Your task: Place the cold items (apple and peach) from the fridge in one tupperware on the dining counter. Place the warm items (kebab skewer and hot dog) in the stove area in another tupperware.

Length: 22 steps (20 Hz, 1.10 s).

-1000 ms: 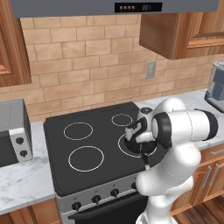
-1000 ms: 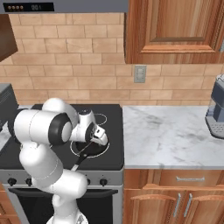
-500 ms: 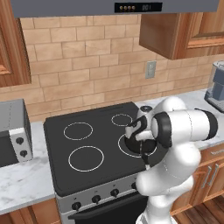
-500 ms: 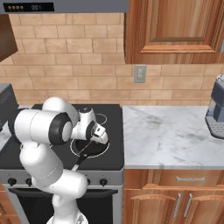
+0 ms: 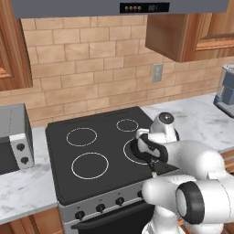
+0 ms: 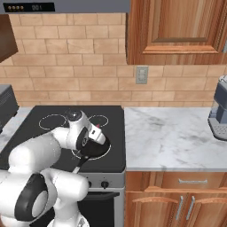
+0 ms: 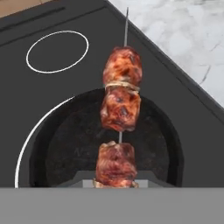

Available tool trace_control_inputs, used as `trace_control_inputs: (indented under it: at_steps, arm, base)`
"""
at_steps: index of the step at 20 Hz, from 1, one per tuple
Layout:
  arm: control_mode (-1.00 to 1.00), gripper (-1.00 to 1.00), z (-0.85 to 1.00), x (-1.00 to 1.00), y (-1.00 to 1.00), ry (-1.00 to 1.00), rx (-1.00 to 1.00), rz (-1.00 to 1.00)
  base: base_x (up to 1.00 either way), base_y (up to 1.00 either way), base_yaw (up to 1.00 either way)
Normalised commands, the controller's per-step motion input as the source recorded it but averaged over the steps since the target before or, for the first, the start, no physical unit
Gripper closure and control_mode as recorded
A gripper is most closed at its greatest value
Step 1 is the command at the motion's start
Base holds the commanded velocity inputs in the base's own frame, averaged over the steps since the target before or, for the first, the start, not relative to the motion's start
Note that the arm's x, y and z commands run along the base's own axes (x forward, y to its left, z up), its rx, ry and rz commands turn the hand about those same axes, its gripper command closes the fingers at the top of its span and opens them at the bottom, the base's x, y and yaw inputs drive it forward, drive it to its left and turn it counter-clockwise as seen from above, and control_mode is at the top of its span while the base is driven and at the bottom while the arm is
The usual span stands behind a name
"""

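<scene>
So this is the warm-items half of the job, and it looks like the pickup step on the kebab skewer [image 7: 120,127]. In the hand view the skewer runs straight up from the bottom edge, 3 chunks of browned meat on a thin metal pin, sitting over a dark round pan [image 7: 61,144] on the stove [image 5: 91,137]. The pincer [image 7: 114,183] is closed down tight, and the lowest chunk sits right where the tips meet, so I'd say it has hold of the skewer at that end. Can't tell if it's clear of the pan yet or just resting in it.

The pan is on the front right burner, near the marbled tabletop [image 6: 177,137].

Next move, I reckon: lift straight up so the pin clears the pan rim, keep it level, then head for a tupperware.
</scene>
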Motion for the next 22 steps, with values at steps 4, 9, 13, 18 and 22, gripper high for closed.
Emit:
trace_control_inputs:
  at_steps: [4,9,13,18,22]
  arm:
    - [-1.00,1.00,1.00,-0.42,0.00,-0.10,0.00,-0.01]
    - [-1.00,1.00,1.00,-0.32,0.00,0.00,0.00,-0.02]
    - [-1.00,1.00,1.00,-0.16,0.00,0.00,0.00,-0.02]
    - [-1.00,1.00,0.84,0.00,0.00,0.02,0.00,-0.04]
    - [-1.00,1.00,0.35,-0.02,0.00,0.03,0.00,-0.09]
  base:
    - [0.00,0.00,0.00]
    - [0.00,0.00,0.00]
    - [0.00,0.00,0.00]
    - [0.00,0.00,0.00]
    - [0.00,0.00,0.00]
